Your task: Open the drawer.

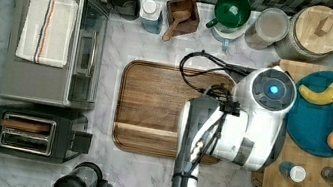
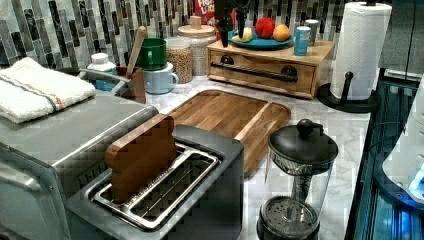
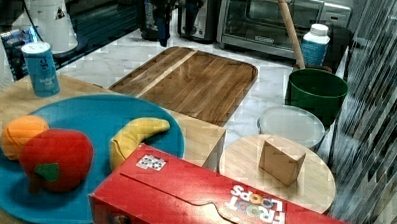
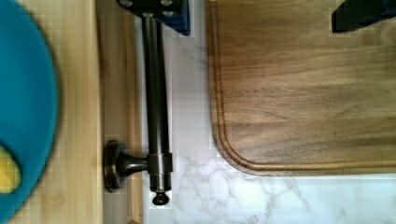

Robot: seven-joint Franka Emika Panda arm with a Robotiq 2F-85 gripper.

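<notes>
The drawer [image 2: 250,81] is a light bamboo front in a box at the back of the counter, and it looks shut flush with the box. A long black bar handle [image 2: 252,71] runs across it. In the wrist view the handle [image 4: 157,93] lies beside the drawer's front edge [image 4: 119,93]. My gripper [image 4: 257,11] is open wide: one finger [image 4: 156,9] sits right over the bar and the other [image 4: 362,14] hangs over the brown tray. In the left view the gripper [image 2: 232,22] hovers above the handle's left end. The arm [image 1: 252,117] covers the drawer front in the top view.
A brown wooden tray [image 1: 152,106] lies on the marble in front of the drawer. On the box top are a blue plate [image 1: 313,129] with fruit and two shakers [image 1: 297,173]. A paper towel roll [image 2: 360,50] stands at the left view's right, with a French press [image 2: 300,175] and toaster [image 2: 165,190] nearer.
</notes>
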